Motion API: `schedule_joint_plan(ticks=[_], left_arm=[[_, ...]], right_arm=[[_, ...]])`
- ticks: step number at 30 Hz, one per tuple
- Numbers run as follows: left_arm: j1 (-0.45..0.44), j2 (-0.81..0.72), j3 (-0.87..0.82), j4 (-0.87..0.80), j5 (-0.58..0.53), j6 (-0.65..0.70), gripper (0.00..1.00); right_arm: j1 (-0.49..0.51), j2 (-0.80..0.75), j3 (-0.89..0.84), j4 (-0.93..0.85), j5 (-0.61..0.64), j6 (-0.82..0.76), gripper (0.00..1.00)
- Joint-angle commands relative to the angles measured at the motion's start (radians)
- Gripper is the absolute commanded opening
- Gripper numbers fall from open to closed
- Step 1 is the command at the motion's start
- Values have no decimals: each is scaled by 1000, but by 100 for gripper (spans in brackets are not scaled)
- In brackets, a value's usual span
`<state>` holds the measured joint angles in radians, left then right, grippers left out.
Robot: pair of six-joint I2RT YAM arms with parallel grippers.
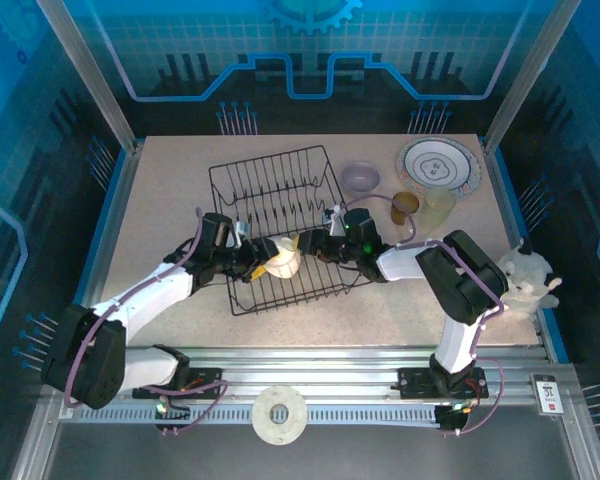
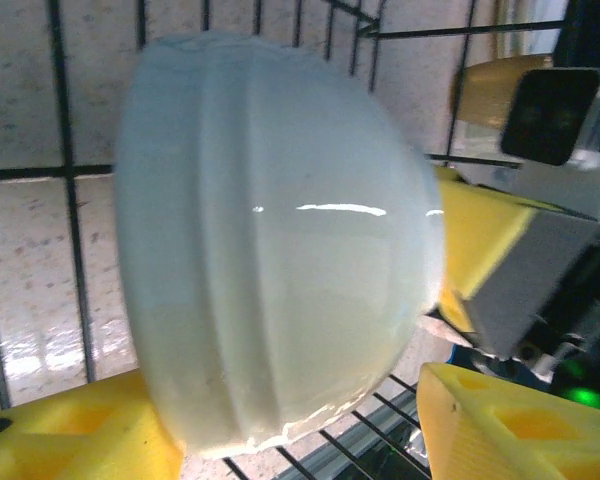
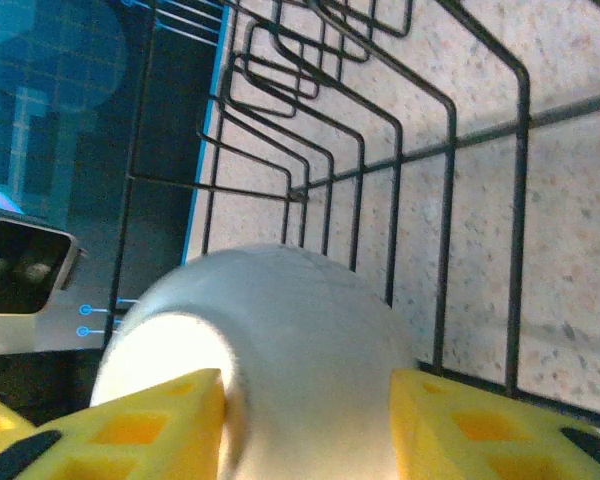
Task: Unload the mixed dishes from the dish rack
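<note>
top view: dish rack (image 1: 275, 185) sits mid tabletop (image 1: 165, 200), slightly skewed. my two sets of fingers come in over its near half from either side and meet at the small cream bowl (image 1: 283, 263). the bowl lies on its side at the rack's front wires. resting on them or lifted clear: cannot tell.

right fingers (image 3: 150, 425): one yellow pad on either side of the bowl, both apparently pressed to its wall. opening, at a middling spread. rack prongs and speckled tabletop run behind it.

left fingers (image 2: 70, 435): partly spread, bracketing the bowl's rounded outside. the lower-left pad touches the bowl. the other pad (image 2: 510, 420) stands just clear, with rack wire visible in the gap. not gripping. one right pad (image 2: 485, 225) shows past the bowl in this view, against its edge.

out of the rack, on the tabletop behind and to the right of it:
- pale purple bowl (image 1: 360, 178), just beside the rack's far corner
- white plate with purple rim (image 1: 437, 163), lying flat
- brown cup (image 1: 405, 207) and yellowish cup (image 1: 440, 208), upright, side by side; touching or not, cannot tell

a white roll (image 1: 280, 415) lies on the near rail between my bases.
</note>
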<state>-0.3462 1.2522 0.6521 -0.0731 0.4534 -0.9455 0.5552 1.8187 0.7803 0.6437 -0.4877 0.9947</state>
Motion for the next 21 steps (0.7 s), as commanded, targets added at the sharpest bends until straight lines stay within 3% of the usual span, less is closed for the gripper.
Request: schedule_joint_plan(ticks=[1,12,21], left_arm=[[-2,-48,9,134,48,-1,56],[-16,-24,34,128,29,13,41],[-24,21,37,163,31,6,17]], right_arm=[[-3,39,-30,-202,-45,-15,48],[-2,14,17,-239,-61,-11,49],[0,-12,29,-287,-49,-27,49]])
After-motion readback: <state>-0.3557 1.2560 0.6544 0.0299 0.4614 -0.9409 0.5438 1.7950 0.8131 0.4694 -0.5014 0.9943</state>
